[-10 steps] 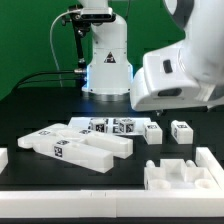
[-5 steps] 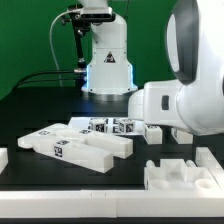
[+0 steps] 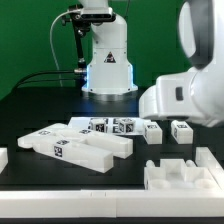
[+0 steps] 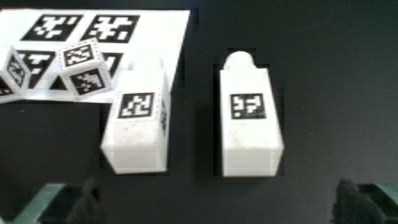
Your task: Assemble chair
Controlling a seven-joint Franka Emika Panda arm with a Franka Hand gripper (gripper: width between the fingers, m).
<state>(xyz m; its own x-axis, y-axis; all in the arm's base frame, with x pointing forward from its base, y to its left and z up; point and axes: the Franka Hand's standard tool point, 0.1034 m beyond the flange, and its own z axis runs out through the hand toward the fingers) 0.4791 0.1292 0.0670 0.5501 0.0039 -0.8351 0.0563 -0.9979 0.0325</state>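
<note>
We are holding our gripper [image 4: 217,203] spread wide, empty, over two chair legs [image 4: 249,112] lying side by side on the table [image 4: 338,90]. Their long axes are running parallel, tapered tips pointing away from us.

I see black table [image 3: 70,188]. On it: long white slabs [image 3: 85,148] at exterior view's left, small blocks [image 3: 181,130] at right, notched piece [image 3: 185,172] in front, robot base [image 3: 108,65] behind.

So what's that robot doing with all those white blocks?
The arm is putting a chair together from loose white parts. Right now its hand is open and empty, and it hovers over two tagged parts that lie side by side. More parts wait on the black table.
</note>
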